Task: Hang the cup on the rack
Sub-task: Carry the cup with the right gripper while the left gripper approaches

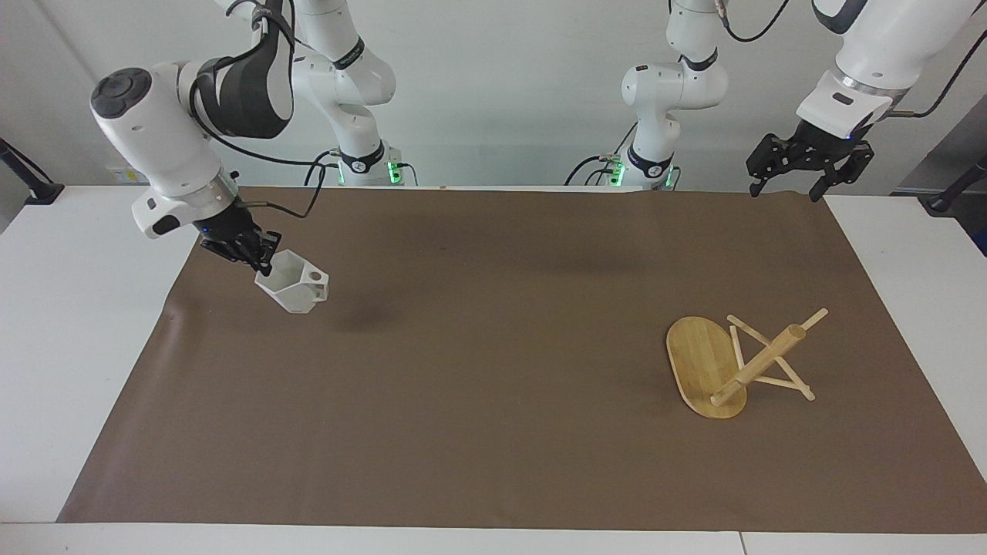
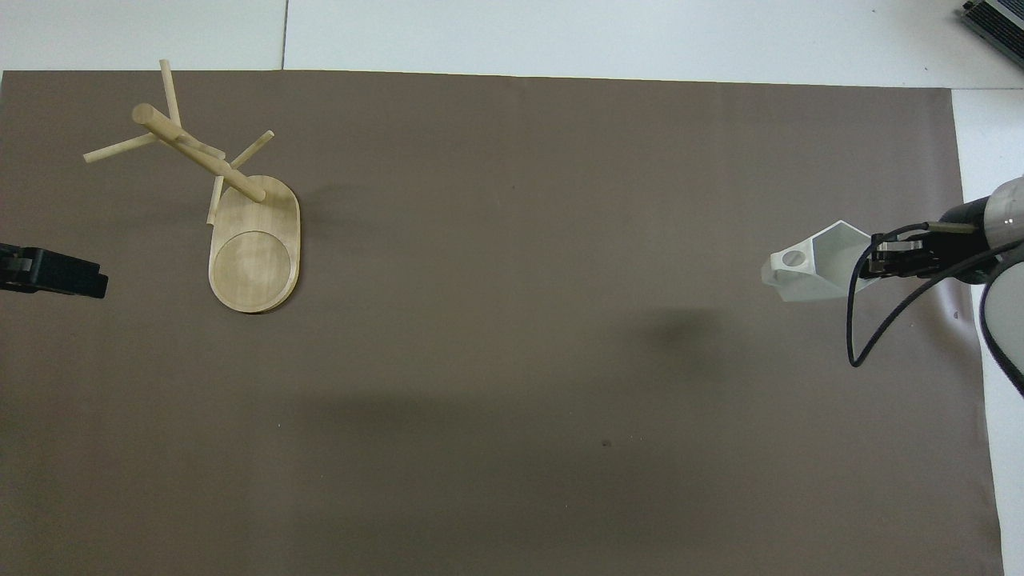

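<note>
White cup (image 1: 294, 287) pinched at its rim by right gripper (image 1: 258, 258), clear above brown mat (image 1: 493, 347); left gripper (image 1: 808, 166) spread, waiting | overhead: bamboo rack (image 2: 240, 216) upright beside left gripper (image 2: 56, 272), well apart from cup (image 2: 812, 272).
</note>
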You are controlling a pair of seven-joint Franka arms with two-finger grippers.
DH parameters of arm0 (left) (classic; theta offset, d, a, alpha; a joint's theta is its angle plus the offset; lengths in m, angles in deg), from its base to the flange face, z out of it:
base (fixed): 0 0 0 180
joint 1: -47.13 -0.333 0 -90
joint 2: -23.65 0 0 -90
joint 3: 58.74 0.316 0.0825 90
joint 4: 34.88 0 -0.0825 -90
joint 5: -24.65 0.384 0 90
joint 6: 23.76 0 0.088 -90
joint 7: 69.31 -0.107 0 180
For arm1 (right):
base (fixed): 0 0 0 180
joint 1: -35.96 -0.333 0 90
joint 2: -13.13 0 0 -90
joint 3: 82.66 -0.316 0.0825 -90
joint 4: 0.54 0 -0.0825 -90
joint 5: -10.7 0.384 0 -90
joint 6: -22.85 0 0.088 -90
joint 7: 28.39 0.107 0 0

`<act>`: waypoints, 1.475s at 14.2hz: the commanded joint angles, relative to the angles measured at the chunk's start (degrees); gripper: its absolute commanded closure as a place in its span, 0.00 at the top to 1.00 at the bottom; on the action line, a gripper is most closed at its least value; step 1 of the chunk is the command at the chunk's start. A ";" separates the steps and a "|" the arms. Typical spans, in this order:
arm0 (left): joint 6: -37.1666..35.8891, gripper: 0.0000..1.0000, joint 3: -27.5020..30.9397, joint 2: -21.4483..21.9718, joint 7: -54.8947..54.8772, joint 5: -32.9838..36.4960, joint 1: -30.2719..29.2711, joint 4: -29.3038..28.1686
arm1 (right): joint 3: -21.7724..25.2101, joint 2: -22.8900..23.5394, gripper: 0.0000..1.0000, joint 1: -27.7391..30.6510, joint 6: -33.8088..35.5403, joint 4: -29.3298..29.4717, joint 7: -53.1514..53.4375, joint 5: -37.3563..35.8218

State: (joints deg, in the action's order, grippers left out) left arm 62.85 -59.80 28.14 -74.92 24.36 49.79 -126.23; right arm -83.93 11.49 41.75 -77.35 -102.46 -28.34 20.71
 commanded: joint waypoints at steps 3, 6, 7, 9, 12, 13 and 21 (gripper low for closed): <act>-0.39 1.00 -0.17 1.57 -0.02 0.28 -0.20 -1.46 | -0.41 -3.55 0.06 0.54 7.71 4.09 0.56 9.49; -0.65 1.00 -0.17 1.75 0.33 0.28 -0.20 -1.81 | -0.58 -3.64 0.06 0.45 10.19 4.89 1.00 16.34; -0.56 1.00 -0.17 2.01 1.55 0.28 -0.20 -1.90 | -1.37 -3.72 0.06 0.54 10.37 4.98 1.00 18.27; -0.39 1.00 -0.43 2.62 8.46 0.20 -0.11 -3.38 | -1.72 -3.81 0.06 0.45 10.90 4.98 2.04 21.70; -3.45 1.00 -0.70 5.34 20.78 -3.04 0.77 -7.68 | -3.91 -3.81 0.05 0.45 10.46 4.98 5.56 26.11; -5.20 1.00 -0.96 6.75 22.11 -3.23 0.94 -9.96 | -4.71 -3.90 0.05 0.45 10.46 4.98 6.09 26.64; 0.04 1.00 -2.37 12.90 63.91 -18.41 2.26 -21.57 | -14.11 -5.04 0.01 -0.33 6.97 4.02 15.21 32.18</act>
State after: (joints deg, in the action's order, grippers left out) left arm 59.19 -62.55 36.94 -21.93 10.33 51.35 -141.68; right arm -95.78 7.18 41.43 -68.02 -98.10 -17.05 50.99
